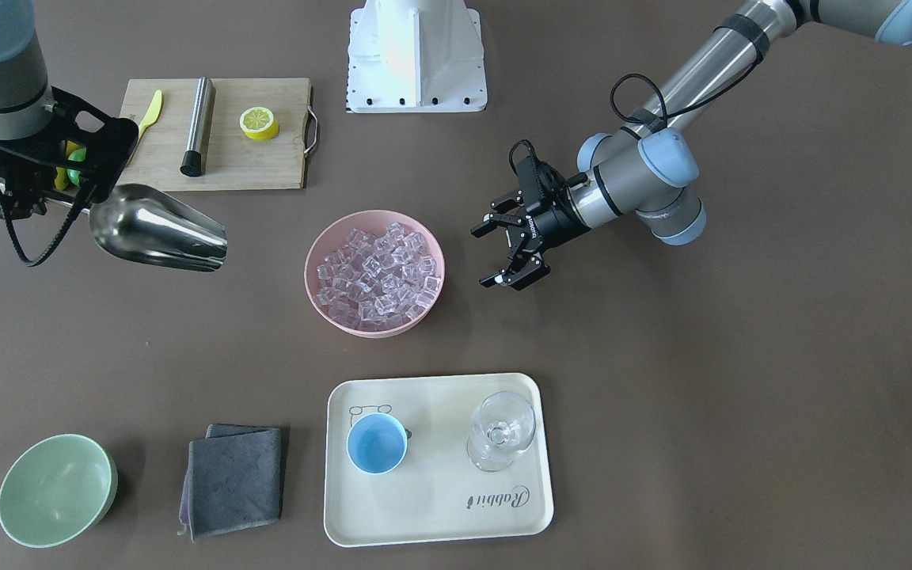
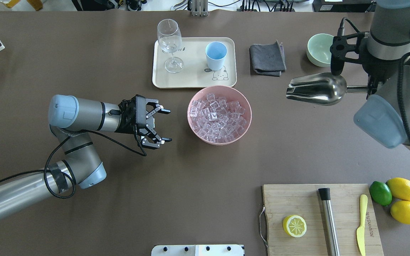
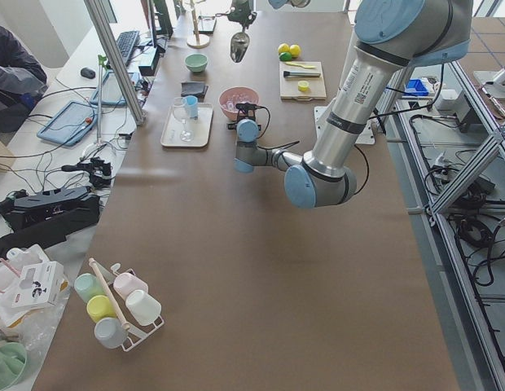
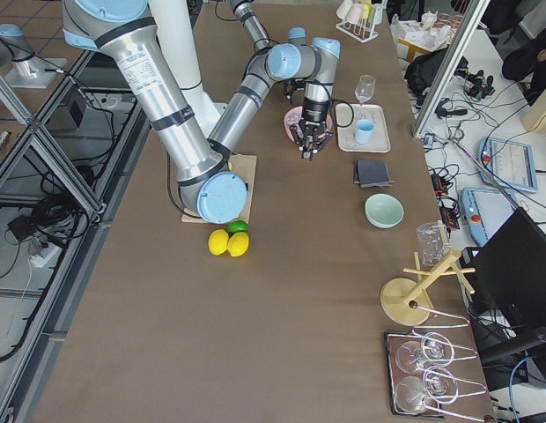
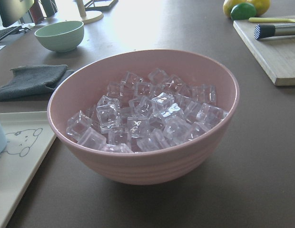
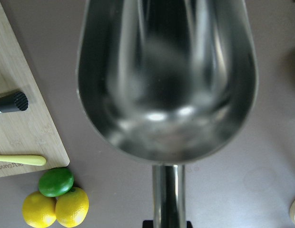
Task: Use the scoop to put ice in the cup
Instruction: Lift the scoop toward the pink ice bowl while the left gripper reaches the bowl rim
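The ice (image 2: pixel 217 115) fills a pink bowl (image 2: pixel 246 106) at mid table; the left wrist view shows the ice (image 5: pixel 147 118) close up. On a cream tray stands the light-blue cup (image 2: pixel 215 55), empty (image 1: pixel 377 443). My left gripper (image 2: pixel 166 125) hangs open just left of the bowl, fingers spread towards it, holding nothing. My right gripper (image 1: pixel 35 198) is shut on the handle of the steel scoop (image 2: pixel 315 89), held level above the table to the right of the bowl. The scoop's trough (image 6: pixel 166 76) is empty.
A wine glass (image 2: pixel 170 44) shares the tray (image 2: pixel 194 80) with the cup. A grey cloth (image 2: pixel 267 58) and a pale green bowl (image 2: pixel 318 49) lie beyond the scoop. The cutting board (image 2: pixel 297 199) carries a lemon half, a steel cylinder and a yellow knife; two lemons and a lime (image 2: pixel 380 193) sit beside it.
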Controlling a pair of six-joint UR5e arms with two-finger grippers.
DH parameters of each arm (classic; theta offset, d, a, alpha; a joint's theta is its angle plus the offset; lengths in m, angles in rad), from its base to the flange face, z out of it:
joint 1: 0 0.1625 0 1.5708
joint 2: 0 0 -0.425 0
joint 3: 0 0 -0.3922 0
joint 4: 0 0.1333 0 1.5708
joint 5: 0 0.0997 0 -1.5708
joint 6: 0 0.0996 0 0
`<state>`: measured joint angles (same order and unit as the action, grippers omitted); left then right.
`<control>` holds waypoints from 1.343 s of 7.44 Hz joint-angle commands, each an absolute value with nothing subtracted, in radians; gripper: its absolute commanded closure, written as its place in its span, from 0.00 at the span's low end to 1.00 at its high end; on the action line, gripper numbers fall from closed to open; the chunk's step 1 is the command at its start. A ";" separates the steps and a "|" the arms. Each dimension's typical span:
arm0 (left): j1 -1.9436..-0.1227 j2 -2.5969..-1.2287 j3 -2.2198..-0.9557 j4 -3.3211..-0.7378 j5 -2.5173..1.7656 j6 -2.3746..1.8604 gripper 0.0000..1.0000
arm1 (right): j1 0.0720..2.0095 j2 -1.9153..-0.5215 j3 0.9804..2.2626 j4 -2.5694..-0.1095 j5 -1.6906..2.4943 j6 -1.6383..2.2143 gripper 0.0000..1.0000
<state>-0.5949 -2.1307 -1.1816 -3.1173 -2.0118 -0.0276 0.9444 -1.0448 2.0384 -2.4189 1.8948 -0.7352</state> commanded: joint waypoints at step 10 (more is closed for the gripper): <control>-0.574 -2.270 -1.055 -3.051 -1.985 -0.107 0.01 | 0.749 -0.657 1.671 -2.643 1.717 -0.785 1.00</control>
<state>-0.5811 -2.2647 -1.0551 -3.0584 -1.9856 -0.1074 0.7636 -0.6551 1.6828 -2.6327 1.7253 -0.8083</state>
